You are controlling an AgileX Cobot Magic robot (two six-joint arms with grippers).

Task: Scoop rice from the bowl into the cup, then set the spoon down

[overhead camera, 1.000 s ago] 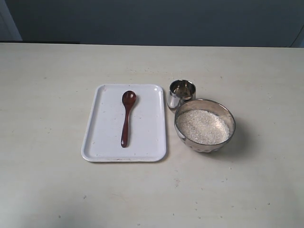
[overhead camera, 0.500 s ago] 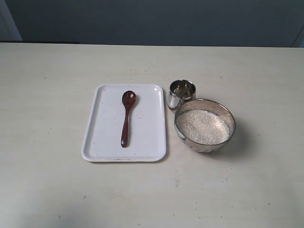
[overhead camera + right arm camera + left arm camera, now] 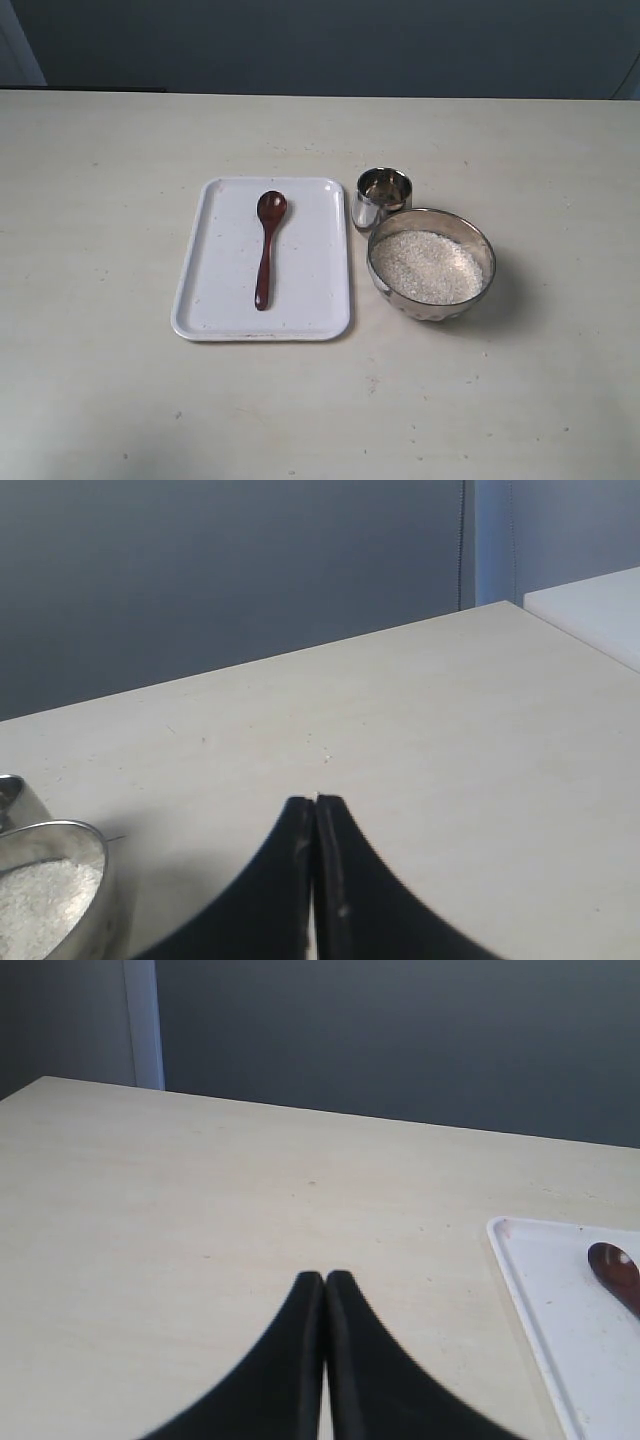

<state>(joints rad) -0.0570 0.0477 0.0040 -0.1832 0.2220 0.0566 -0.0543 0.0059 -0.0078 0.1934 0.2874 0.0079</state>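
Observation:
The dark reddish-brown wooden spoon (image 3: 266,246) lies along a white tray (image 3: 215,300), its oval end toward the far side; its tip shows in the left wrist view as the spoon (image 3: 617,1270). The wide steel bowl (image 3: 432,306) stands right of the tray and holds white rice (image 3: 427,266). The small steel cup (image 3: 381,196) stands just behind the bowl, close to it. Neither arm shows in the exterior view. My left gripper (image 3: 325,1277) is shut and empty over bare table. My right gripper (image 3: 315,801) is shut and empty, with the bowl (image 3: 70,832) beside it.
The pale table (image 3: 100,200) spreads wide around the tray and vessels. A dark wall runs behind its far edge. In the right wrist view a white surface (image 3: 590,605) adjoins the table's corner.

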